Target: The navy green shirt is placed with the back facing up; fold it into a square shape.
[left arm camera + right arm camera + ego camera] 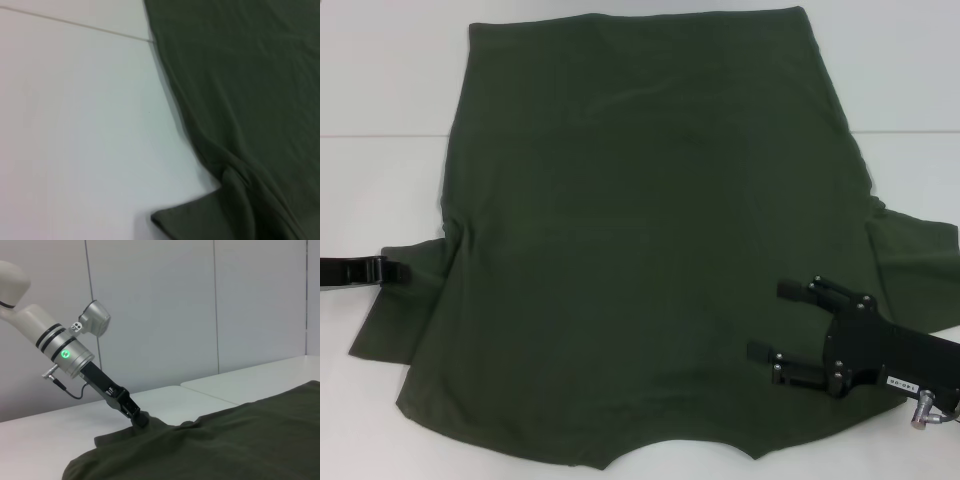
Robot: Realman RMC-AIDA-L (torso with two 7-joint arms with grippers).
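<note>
The navy green shirt (640,230) lies spread flat on the white table, its curved neckline at the near edge; it also fills the left wrist view (240,75) and the right wrist view (240,440). My left gripper (402,270) sits at the tip of the shirt's left sleeve. In the right wrist view this left gripper (140,420) is closing on the sleeve's edge, and the cloth puckers up around it. My right gripper (767,319) hovers over the shirt's near right part, beside the right sleeve, open with nothing between its fingers.
The white table (380,90) has a seam line running across it behind the sleeves. Bare tabletop borders the shirt on the left (75,125) and at the far right. Grey wall panels (200,305) stand behind the table.
</note>
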